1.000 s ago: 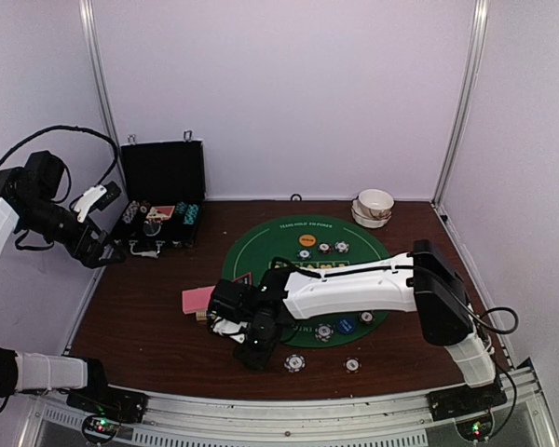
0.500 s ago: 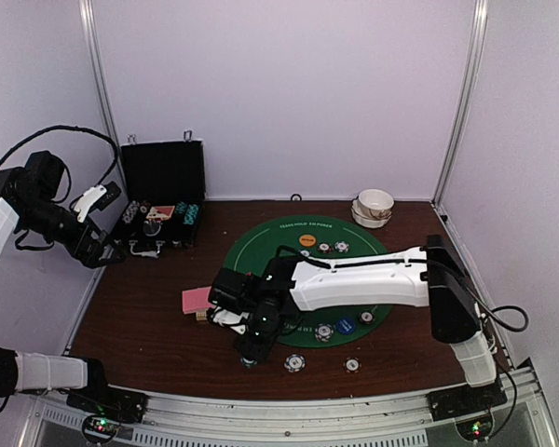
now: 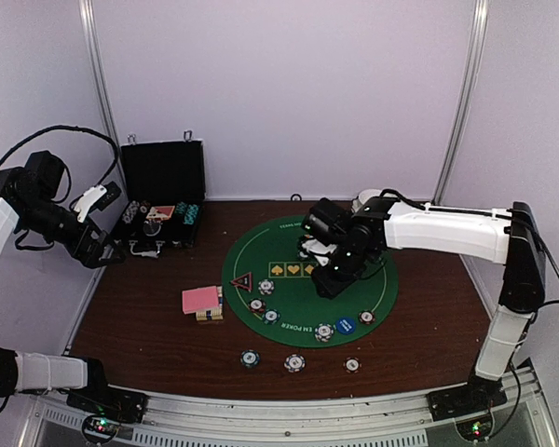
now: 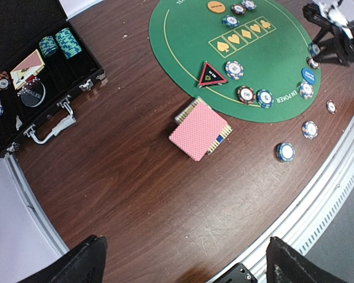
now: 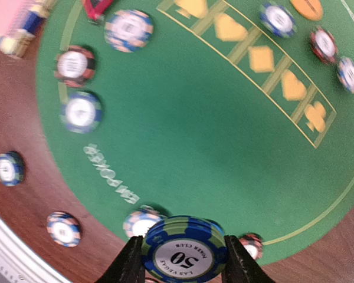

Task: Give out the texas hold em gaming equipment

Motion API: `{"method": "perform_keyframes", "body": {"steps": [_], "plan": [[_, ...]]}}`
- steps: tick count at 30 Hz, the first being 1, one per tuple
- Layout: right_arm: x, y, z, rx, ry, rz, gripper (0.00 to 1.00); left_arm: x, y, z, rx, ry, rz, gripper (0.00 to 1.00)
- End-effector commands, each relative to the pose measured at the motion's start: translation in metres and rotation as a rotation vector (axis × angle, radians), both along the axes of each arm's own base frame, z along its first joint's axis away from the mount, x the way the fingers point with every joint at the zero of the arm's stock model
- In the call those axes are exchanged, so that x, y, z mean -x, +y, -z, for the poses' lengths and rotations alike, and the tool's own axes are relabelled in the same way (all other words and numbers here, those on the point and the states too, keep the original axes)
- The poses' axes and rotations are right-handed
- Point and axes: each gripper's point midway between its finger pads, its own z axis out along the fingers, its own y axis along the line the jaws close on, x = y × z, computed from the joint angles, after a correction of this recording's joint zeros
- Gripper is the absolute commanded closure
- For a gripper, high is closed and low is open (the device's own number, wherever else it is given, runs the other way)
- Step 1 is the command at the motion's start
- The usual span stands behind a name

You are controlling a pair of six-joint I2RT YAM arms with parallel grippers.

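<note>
Mat point(image 3: 298, 303) under outstretched right arm point(image 3: 447, 228), jaws pinching a chip; left arm point(image 3: 37, 209) raised, jaws wide.

A stack of pink-backed playing cards point(image 4: 199, 135) lies on the table point(image 4: 135, 194) beside the green mat point(image 4: 183, 35). On the mat the black-and-red triangular marker point(image 4: 211, 75), orange disc point(image 4: 216, 6), blue disc point(image 4: 308, 75) and several stripe-edged poker chips point(image 4: 246, 94) lie flat. Three more chips point(image 4: 285, 151) lie off the mat, and the right gripper point(image 5: 183, 260) pinches a green-and-blue 50 chip point(image 5: 184, 246).

An open black case point(image 3: 161, 170) sits back-left on the brown table point(image 3: 149, 321).
</note>
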Motion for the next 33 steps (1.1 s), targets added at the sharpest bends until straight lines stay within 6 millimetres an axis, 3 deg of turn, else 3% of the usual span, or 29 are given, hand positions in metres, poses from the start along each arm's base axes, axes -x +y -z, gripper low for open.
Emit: {"method": "perform_keyframes", "body": {"steps": [1,5,10,18,33], "plan": [[-0.016,-0.059,0.011,0.06,-0.013,0.171,1.0,0.0,-0.001,-0.003,0.003,-0.027,0.022,0.03],[-0.026,-0.102,0.025,0.085,-0.002,0.286,1.0,0.0,-0.003,0.002,0.01,-0.016,0.033,0.03],[-0.032,-0.129,0.042,0.093,0.025,0.369,1.0,0.001,-0.002,0.016,0.001,0.008,0.048,0.02],[-0.037,-0.14,0.065,0.09,0.063,0.425,1.0,0.006,-0.004,0.041,-0.003,0.08,0.075,0.03],[-0.033,-0.148,0.101,0.109,0.115,0.47,1.0,0.001,-0.017,0.069,-0.009,0.138,0.133,0.02]]}}
